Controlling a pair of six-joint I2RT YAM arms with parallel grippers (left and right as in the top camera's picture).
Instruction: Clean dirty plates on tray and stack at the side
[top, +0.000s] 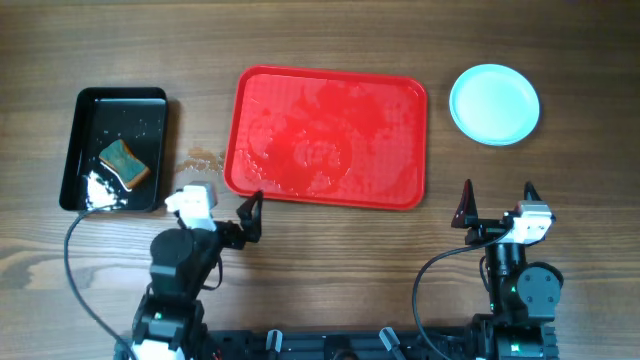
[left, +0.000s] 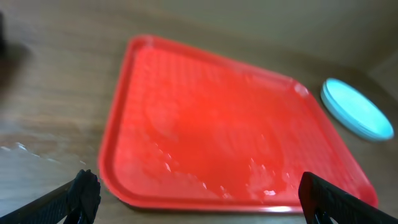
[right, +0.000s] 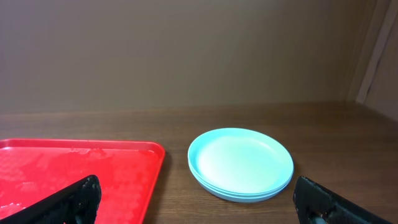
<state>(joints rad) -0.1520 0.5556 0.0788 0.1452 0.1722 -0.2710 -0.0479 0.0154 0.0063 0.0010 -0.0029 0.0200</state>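
Overhead view: the plates (top: 494, 104) sit stacked on the worktop (top: 330, 250), right of the tray (top: 325, 140), which lies bare and wet. Left gripper (left: 200, 194) and right gripper (top: 498, 190) gape wide, empty. Task apparently complete.

No legible text, label, brand, number or sign was found in any of the three views.
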